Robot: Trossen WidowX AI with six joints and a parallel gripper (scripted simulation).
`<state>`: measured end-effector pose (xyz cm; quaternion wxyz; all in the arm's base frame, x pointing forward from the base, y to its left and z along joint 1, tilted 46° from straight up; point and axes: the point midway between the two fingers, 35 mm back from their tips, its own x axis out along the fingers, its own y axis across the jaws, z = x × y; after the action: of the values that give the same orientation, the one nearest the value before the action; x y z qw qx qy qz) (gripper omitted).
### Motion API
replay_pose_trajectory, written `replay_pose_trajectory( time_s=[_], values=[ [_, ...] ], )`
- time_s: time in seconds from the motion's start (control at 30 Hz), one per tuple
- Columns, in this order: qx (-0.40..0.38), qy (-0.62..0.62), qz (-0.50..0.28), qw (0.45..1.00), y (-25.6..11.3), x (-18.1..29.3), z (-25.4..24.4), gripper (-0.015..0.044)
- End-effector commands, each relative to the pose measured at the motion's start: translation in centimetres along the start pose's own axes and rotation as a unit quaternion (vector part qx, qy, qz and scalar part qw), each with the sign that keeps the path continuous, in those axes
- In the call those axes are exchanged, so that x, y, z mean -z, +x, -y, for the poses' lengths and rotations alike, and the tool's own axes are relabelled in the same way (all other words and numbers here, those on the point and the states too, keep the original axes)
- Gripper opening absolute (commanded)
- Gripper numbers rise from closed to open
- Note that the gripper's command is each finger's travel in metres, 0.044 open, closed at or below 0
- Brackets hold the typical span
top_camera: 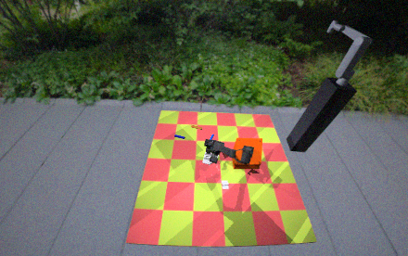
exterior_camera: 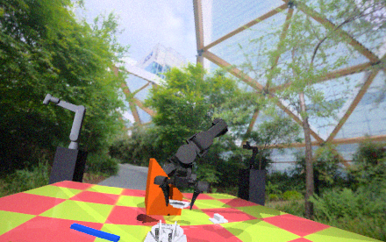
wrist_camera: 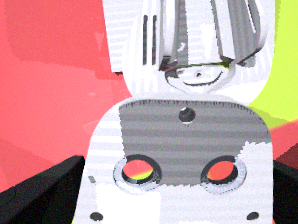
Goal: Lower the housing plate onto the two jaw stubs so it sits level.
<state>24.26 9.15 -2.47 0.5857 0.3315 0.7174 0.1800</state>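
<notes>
The housing plate [exterior_camera: 179, 204] [wrist_camera: 195, 137] is a white, round-cornered plate with two large holes and smaller ones. My gripper [exterior_camera: 179, 206] [wrist_camera: 172, 166] is shut on it, one black finger at each side, and holds it in the air. The white base with the jaws [top_camera: 207, 160] [exterior_camera: 164, 235] [wrist_camera: 142, 72] stands on the checkered mat, its raised parts pointing up. In the wrist view it shows just beyond the plate's far edge. The plate is above the mat and not seated on the base. The stubs cannot be told apart clearly.
An orange wedge block [top_camera: 252, 146] [exterior_camera: 153, 195] stands beside the arm. A small white piece [top_camera: 225, 185] [exterior_camera: 218, 218] lies on the mat. Blue bars [top_camera: 180, 136] [exterior_camera: 94, 232] and a small orange piece [top_camera: 197, 127] lie farther off. A grey arm [top_camera: 354, 56] stands on a black pedestal outside the mat.
</notes>
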Motion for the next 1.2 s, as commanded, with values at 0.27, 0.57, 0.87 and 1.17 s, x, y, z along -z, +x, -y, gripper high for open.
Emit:
replay_pose_trajectory(
  time_s=[0.27,0.57,0.87,1.17],
  values=[
    [-0.014,-0.063,0.001,0.998,0.0,-0.6,2.2,0.0351],
    [-0.014,-0.063,0.001,0.998,0.0,-0.6,2.2,0.0351],
    [-0.014,-0.068,0.001,0.998,0.0,-0.6,2.2,0.0351],
    [-0.014,-0.068,0.001,0.998,0.0,-0.1,3.0,0.0351]
  ],
)
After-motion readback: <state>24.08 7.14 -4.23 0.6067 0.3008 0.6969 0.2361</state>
